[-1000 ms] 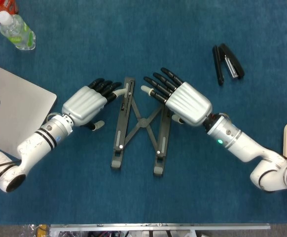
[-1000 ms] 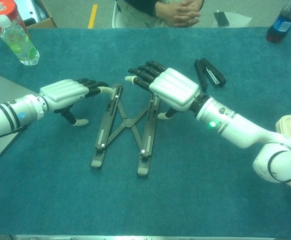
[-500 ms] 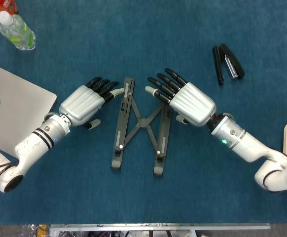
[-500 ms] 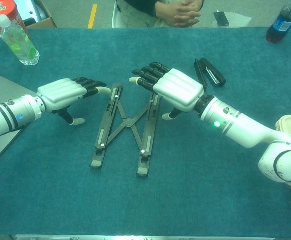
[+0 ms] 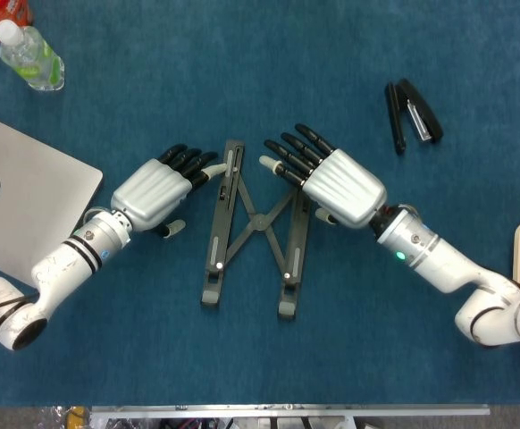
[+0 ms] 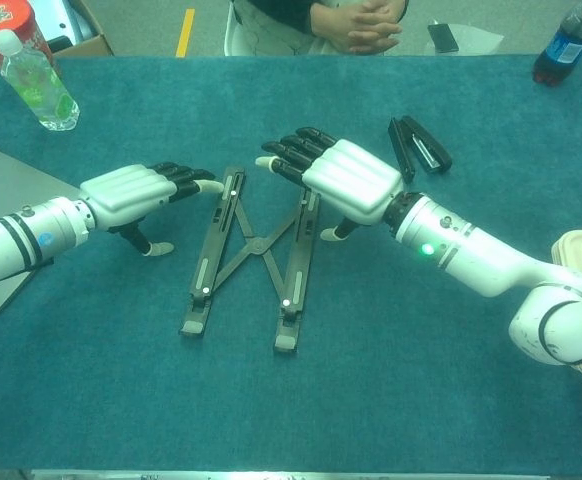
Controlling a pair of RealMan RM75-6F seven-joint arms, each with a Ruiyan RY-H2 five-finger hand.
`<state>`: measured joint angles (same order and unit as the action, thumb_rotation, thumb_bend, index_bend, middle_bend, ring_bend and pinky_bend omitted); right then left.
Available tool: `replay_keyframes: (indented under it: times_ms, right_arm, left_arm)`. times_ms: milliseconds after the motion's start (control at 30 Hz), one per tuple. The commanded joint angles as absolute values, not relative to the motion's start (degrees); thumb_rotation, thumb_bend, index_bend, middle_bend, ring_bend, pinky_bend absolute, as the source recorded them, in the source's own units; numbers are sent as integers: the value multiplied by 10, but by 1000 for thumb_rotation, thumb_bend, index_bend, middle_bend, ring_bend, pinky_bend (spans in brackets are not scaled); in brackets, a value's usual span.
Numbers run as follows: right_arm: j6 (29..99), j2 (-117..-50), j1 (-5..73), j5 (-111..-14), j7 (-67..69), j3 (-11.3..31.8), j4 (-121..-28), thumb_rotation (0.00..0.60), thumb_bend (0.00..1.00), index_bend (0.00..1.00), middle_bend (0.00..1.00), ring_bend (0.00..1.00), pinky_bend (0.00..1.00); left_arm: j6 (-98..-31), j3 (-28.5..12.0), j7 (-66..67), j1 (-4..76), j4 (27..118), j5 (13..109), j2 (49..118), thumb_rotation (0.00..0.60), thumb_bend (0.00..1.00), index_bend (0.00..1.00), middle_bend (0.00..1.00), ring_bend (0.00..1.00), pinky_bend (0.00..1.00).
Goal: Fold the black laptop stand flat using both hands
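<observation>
- The left hand [image 5: 153, 192] is seen palm down with its fingers [image 5: 191, 159] held close together and extended; nothing is gripped. The fingertips lie just beside the far end of the stand's left rail, and contact cannot be confirmed from either view.
- The right hand [image 5: 336, 183] is held above the right rail with its fingers [image 6: 293, 147] spread apart and empty; the rail is partly hidden beneath the palm.
- The black laptop stand [image 5: 253, 228] is found lying on the blue table cover [image 5: 242, 54], between the two hands, its two rails splayed wider at the near end and joined by crossed links at the middle.
- The stand is judged to be rigid, light and hinged, probably metal; sliding on the cloth is to be expected if only one side is pushed.
- Purchase is best taken on the outer edge of each rail, so that the rails are pressed together evenly.
- A grey laptop [image 5: 23, 201], a clear bottle [image 5: 29, 55] and a black stapler [image 5: 414, 113] are noted well apart from the stand.
</observation>
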<state>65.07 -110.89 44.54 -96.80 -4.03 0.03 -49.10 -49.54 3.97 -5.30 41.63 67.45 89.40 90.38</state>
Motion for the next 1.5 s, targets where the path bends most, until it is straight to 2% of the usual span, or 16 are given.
replay_keyframes:
  times_ms: [33, 1500]
  right_arm:
    - [647, -1114, 448, -967, -41, 1, -486, 600, 31, 0, 0, 0, 48]
    - [651, -1200, 478, -958, -26, 22, -398, 600, 31, 0, 0, 0, 48]
  left_arm:
    - [-495, 39, -55, 416, 675, 893, 904, 600, 276, 0, 0, 0, 0]
    - [-489, 38, -97, 421, 697, 891, 900, 600, 274, 0, 0, 0, 0]
